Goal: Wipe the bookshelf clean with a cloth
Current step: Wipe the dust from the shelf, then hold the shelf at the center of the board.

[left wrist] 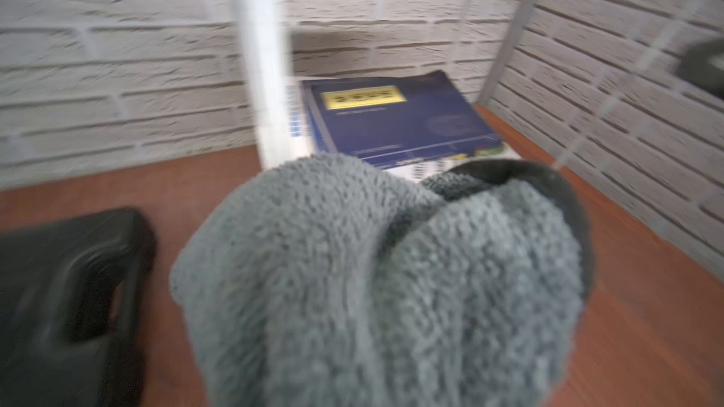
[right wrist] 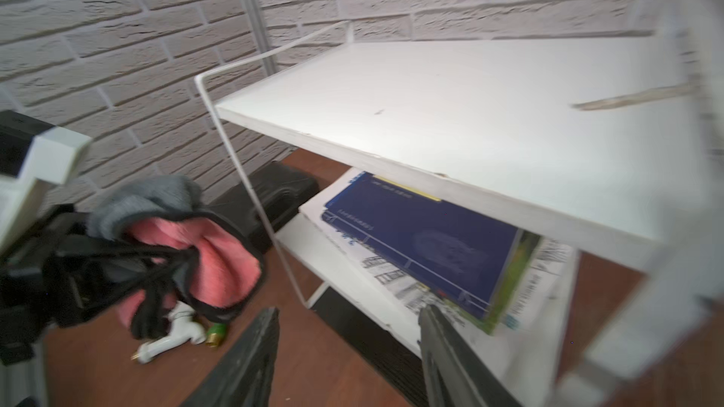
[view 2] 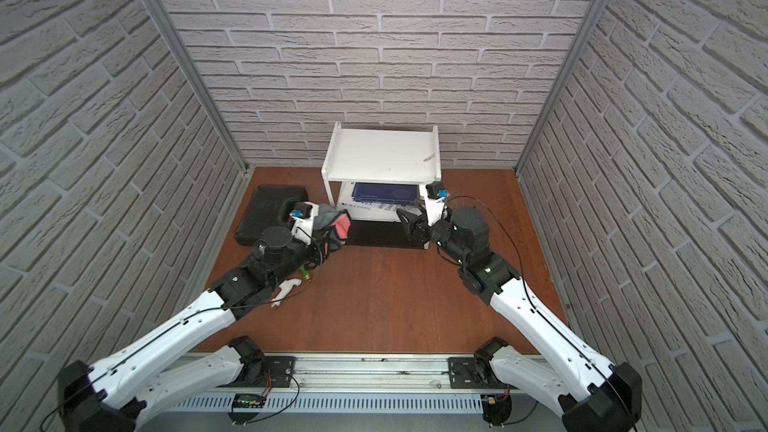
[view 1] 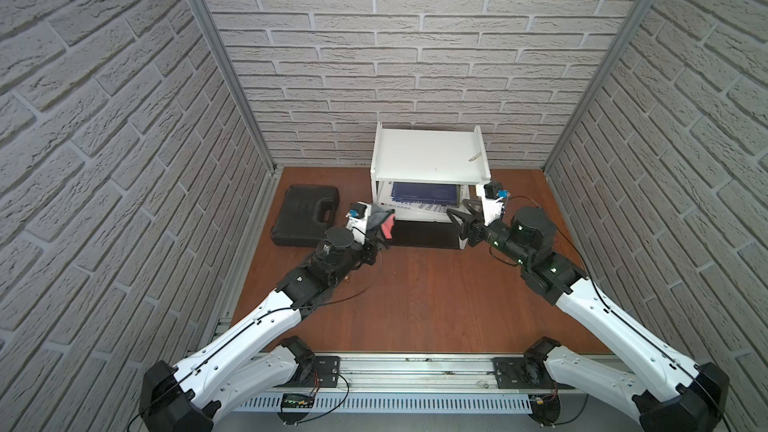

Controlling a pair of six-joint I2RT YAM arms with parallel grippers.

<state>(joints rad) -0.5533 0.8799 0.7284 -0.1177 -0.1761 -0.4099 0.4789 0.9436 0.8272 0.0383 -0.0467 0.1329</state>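
Bookshelf (view 1: 430, 155): white, on counter (view 1: 415, 292) against back wall; blue book (view 1: 424, 193) on lower board.
Cloth (view 1: 384, 222): grey (pink patch showing), bunched, clamped in left hand (view 1: 376, 238), off the counter, just beside front-left post.
Right hand (right wrist: 348, 346): jaws apart, at front-right corner.
Black case (view 1: 305, 214): left of shelf.

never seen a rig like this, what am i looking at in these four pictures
Two robot arms, each ending in a two-finger gripper, work over a brown table. Two pictures look down from overhead; two come from cameras on the arms' wrists. On the table: a white bookshelf with books on its lower board, a black case, a small white tap. The left gripper is shut on a grey and pink cloth beside the shelf. The right gripper is open and empty, near the shelf's front.
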